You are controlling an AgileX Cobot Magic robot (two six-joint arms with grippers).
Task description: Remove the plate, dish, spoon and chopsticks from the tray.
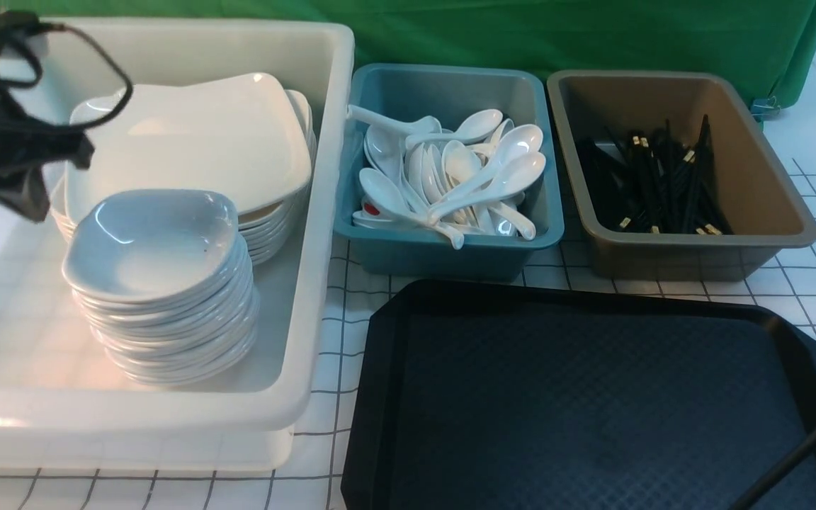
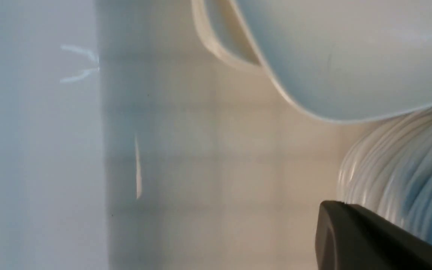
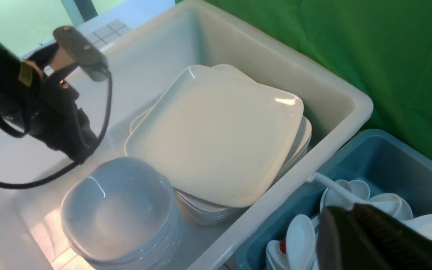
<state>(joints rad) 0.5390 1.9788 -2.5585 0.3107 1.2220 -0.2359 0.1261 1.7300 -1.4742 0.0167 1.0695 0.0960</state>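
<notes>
While the black tray [image 1: 592, 404] lies bare in front of the tubs, the large plate [image 1: 195, 138] tops its stack in the white tub [image 1: 323, 212], spoons [image 1: 450, 177] fill the blue tub, chopsticks [image 1: 663, 184] the brown one. The left gripper [image 1: 4, 134] hangs over the white tub, jaw state unclear; the right gripper's [image 3: 369, 240] jaws look pressed together, empty.

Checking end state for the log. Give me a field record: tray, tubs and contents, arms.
tray: black, nothing on it in the front view
white tub: stack of large square plates, stack of small dishes in front of it
blue tub: white spoons piled up
brown tub: black chopsticks
left gripper: over the white tub beside the small dishes; jaws not readable
right gripper: shut, holding nothing visible
</notes>
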